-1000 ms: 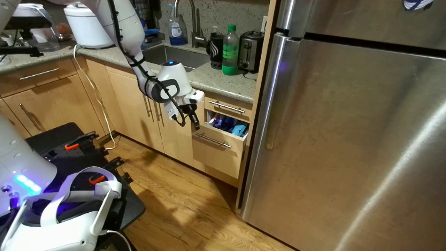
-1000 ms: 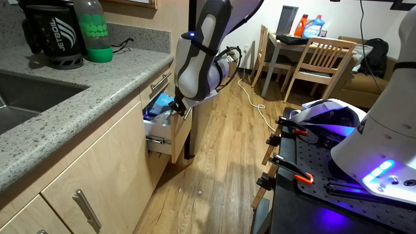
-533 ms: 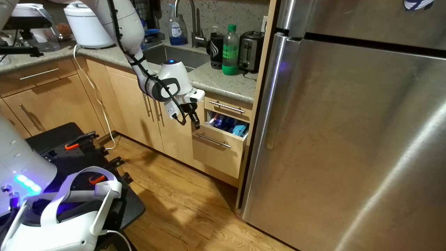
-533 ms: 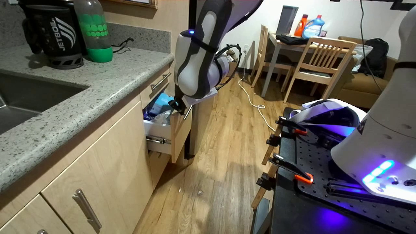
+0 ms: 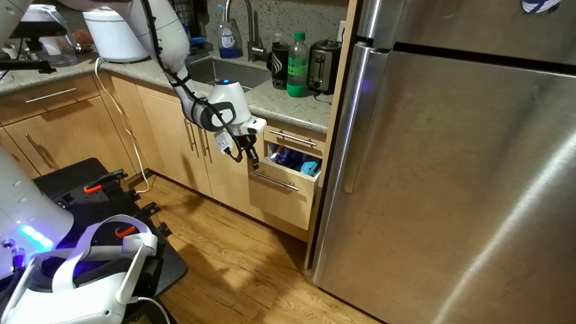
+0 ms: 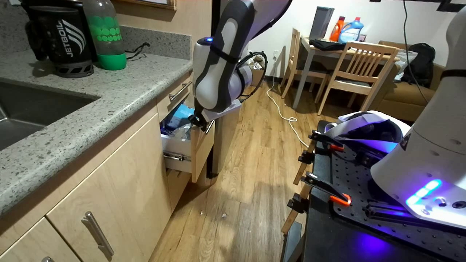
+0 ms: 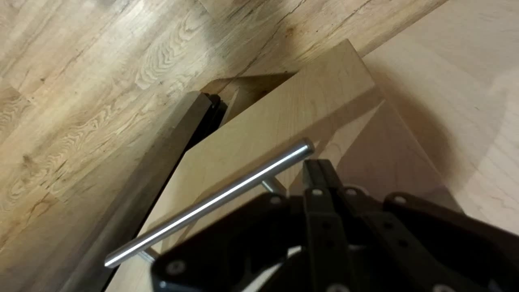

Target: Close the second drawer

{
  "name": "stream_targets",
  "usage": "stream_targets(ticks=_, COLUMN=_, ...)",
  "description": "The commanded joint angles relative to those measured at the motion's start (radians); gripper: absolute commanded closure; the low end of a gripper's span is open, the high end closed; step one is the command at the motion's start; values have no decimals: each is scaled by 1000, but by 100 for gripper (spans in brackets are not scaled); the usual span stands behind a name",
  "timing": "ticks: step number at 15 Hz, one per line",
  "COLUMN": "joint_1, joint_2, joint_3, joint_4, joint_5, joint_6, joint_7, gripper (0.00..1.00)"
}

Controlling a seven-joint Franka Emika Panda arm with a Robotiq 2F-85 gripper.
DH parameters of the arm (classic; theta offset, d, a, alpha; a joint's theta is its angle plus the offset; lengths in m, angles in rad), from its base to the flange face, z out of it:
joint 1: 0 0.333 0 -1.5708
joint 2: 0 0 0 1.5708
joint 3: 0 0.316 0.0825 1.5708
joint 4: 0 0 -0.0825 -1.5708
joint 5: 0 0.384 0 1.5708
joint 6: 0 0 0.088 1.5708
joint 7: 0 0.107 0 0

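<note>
I count one shallow drawer (image 5: 291, 145), shut, and below it the second drawer (image 5: 281, 201), pulled out, each with one silver bar handle (image 7: 209, 204). The second holds one light-blue packet (image 5: 309, 168), some clear plastic (image 6: 182, 131) and dark-blue items (image 5: 291, 159) too jumbled to count. On the speckled countertop (image 5: 297, 105) stand two bottles (image 5: 297, 65), one mug (image 5: 279, 66) and one toaster (image 5: 325, 67). My pincer (image 7: 321, 172) is clenched, tip against tip. In the wrist view the second drawer's front lies just beyond my tips, the end of its handle close beside them; whether I touch the wood I cannot tell.
</note>
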Motion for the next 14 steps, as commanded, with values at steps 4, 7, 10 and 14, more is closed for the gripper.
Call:
stream_targets(ticks=4, joint_1=6, joint_2=80, joint_3=-19, joint_4=150, joint_5=-19, joint_6=-80, joint_7=75, gripper=100)
stream_targets(ticks=7, joint_1=9, joint_2=104, joint_3=-24, joint_4=183, joint_5=-21, joint_6=-65, joint_7=76, gripper=100)
stream_targets(ticks=10, joint_1=10, joint_2=122, joint_3=-29, joint_4=207, joint_5=-22, joint_6=-50, joint_7=75, gripper=100)
stream_targets(ticks=14, joint_1=14, joint_2=140, joint_3=-35, joint_4=233, joint_5=-20, joint_6=-33, joint_7=78, gripper=100)
